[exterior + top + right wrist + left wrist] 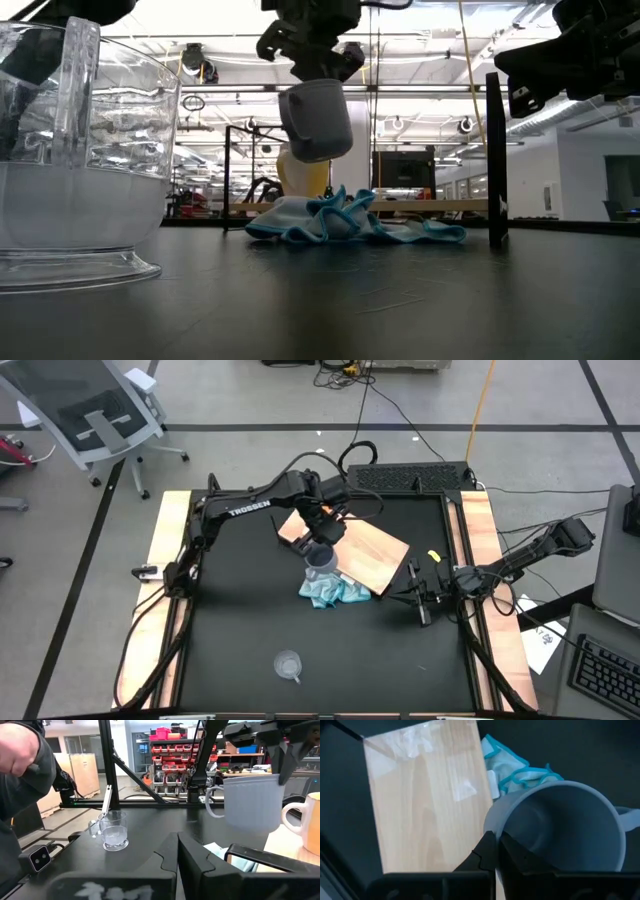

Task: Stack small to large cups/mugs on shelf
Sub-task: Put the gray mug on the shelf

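One word, "TROSSEN", on left arm (pixel 250 507) holding grey-blue mug (pixel 320 558).

The left arm is reaching from the table's left edge across toward the centre, its left gripper (pixel 322 532) pointing downward and pinching the rim of the grey-blue mug (pixel 316 120), holding it hanging clear of the table. The right arm is lying low along the table's right side, its right gripper (pixel 420 598) closed with the fingers together, gripping nothing.
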Robot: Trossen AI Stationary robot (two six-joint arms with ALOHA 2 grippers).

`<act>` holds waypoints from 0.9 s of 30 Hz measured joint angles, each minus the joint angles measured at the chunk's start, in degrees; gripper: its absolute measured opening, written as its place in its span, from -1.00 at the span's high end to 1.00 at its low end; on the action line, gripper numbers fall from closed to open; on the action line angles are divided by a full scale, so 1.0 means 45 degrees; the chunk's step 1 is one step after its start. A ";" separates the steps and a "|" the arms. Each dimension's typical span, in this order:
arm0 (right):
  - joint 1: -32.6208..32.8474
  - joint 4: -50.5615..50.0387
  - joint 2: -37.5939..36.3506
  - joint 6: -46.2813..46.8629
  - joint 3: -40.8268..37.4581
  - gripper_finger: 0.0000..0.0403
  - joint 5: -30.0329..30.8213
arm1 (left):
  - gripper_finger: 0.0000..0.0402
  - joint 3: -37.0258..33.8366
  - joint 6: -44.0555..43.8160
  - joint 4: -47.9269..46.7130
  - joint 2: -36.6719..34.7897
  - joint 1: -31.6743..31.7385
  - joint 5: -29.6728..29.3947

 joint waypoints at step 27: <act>0.0000 0.0205 -0.0004 0.0160 0.0004 1.00 0.0005 | 0.98 -0.0013 0.0239 0.3155 0.0082 0.1285 0.0290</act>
